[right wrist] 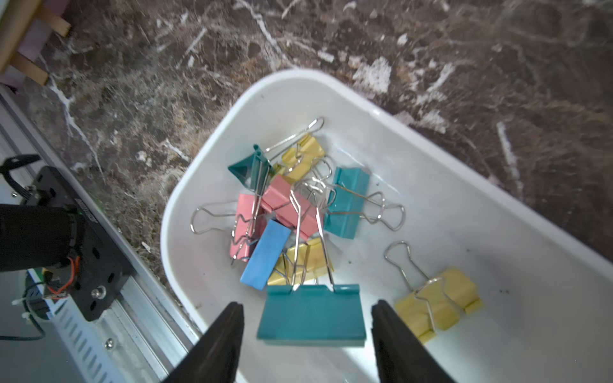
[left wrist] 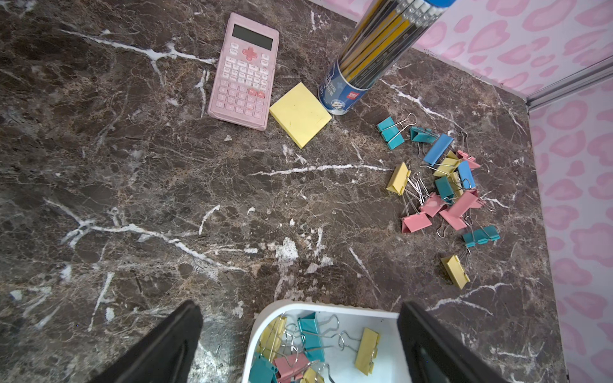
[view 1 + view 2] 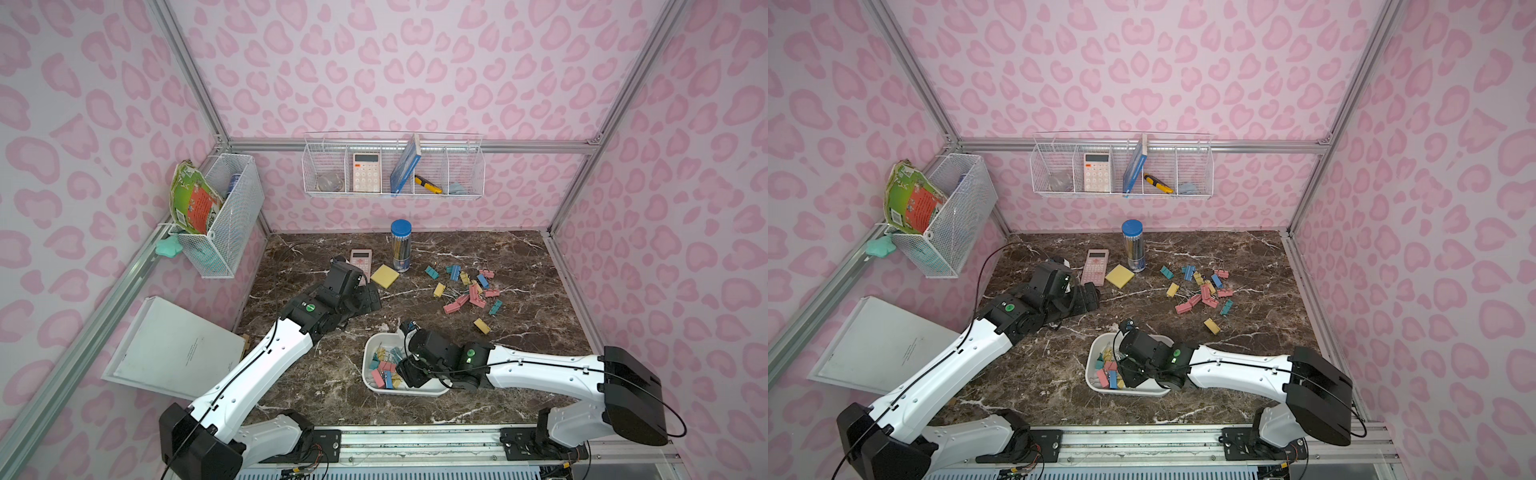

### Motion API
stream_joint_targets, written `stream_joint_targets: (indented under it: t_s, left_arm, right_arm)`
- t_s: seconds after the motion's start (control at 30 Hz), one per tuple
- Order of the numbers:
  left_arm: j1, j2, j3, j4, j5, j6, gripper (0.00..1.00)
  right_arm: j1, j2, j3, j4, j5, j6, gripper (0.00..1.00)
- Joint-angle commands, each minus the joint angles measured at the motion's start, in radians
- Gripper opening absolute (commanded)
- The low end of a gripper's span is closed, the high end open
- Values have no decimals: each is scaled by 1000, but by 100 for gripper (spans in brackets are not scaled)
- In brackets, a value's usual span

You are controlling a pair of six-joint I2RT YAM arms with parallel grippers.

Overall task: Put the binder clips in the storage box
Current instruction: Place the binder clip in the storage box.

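Binder clips, about nine in box, left end effector, right end effector apart

Bare tabletop between box and clips

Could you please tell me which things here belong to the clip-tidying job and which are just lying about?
Job: binder clips, both the loose pile and those already boxed; storage box.
Lying about: pink calculator, yellow sticky-note pad, pencil tube, wall baskets and their contents.
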Motion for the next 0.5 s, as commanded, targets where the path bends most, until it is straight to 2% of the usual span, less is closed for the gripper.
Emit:
stream_joint_targets:
  t_s: [0.0,0.13,0.23,0.37,0.47]
  left_arm:
    - [1,11,19,-8,5,26,97]
    - [0,19,33,-8,13,42,97]
    - [0,27,44,-12,28,54,97]
    - [-1,50,70,-28,68,64,97]
    - [-1,70,81,-22,100,61,97]
  right_arm:
    - [-43,-56,8,15,55,4,75]
    - [-158,-179,-28,61,46,8,79]
    - [-287,-289,-87,123,40,32,78]
    - [-564,-393,-157,174,-93,92,77]
    - [-786,-367,-165,157,-221,100,77]
